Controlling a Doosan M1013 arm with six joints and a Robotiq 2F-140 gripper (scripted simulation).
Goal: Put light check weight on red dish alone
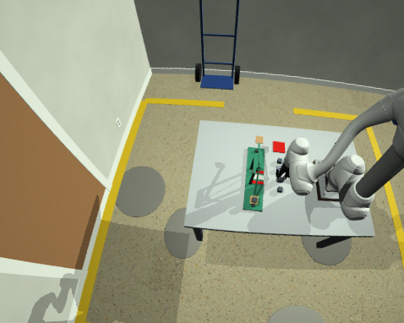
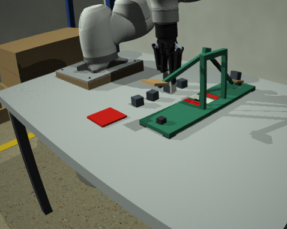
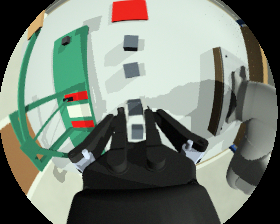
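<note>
My gripper [image 1: 279,173] [image 2: 168,78] [image 3: 134,105] points down, low over the table, shut on a dark check weight [image 2: 167,88] [image 3: 134,105]. Whether that weight touches the table is unclear. It is in line with two weights on the dish side [image 2: 137,101] [image 2: 152,95] and one beyond [image 2: 182,83] [image 3: 137,131]. Another weight [image 1: 253,199] [image 2: 236,75] sits on the balance's far pan; the near pan [image 1: 259,139] [image 2: 155,82] is empty. The pointer tip [image 3: 68,99] appears over the red field nearer the empty pan. The red dish [image 1: 279,146] [image 2: 107,116] [image 3: 130,10] lies flat and bare.
The green balance base [image 1: 248,198] [image 2: 182,120] [image 3: 65,60] stands beside the row of weights, with its upright frame [image 2: 203,83] and a small dark block [image 2: 161,120] on it. The arm's base plate [image 2: 122,74] is on the opposite side of the row.
</note>
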